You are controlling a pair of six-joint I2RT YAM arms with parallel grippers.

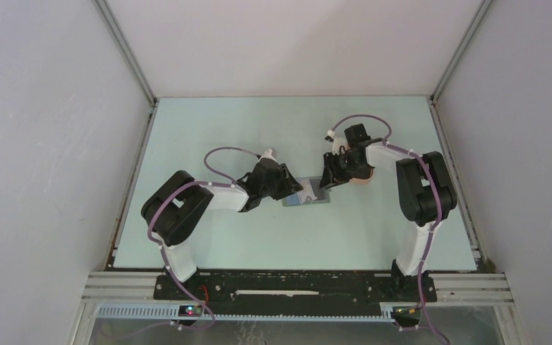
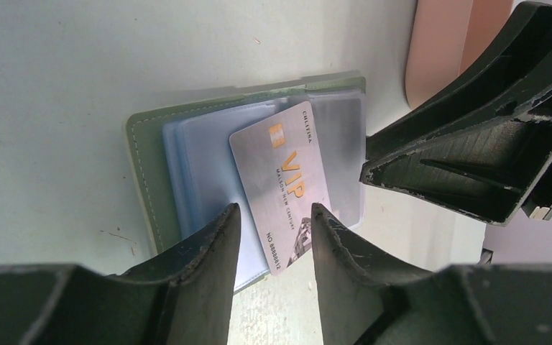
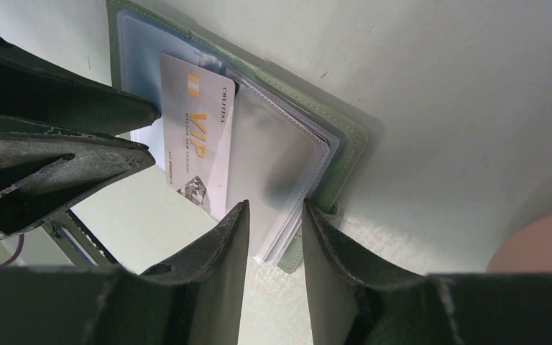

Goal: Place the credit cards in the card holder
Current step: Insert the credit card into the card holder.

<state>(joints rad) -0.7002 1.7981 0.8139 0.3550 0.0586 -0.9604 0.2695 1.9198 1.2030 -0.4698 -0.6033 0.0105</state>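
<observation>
The card holder lies open on the table between both grippers, grey-green with clear sleeves. A silvery VIP credit card lies slanted on its sleeves, far end at a sleeve, near corner sticking out past the holder's edge. My left gripper is open, its fingertips either side of the card's near end. My right gripper is open, its fingertips astride the sleeves' corner at the holder's other end. The black card is out of view.
A salmon-pink tray sits just beyond the holder by the right gripper, mostly hidden under the right wrist in the top view. White walls with metal rails enclose the pale table.
</observation>
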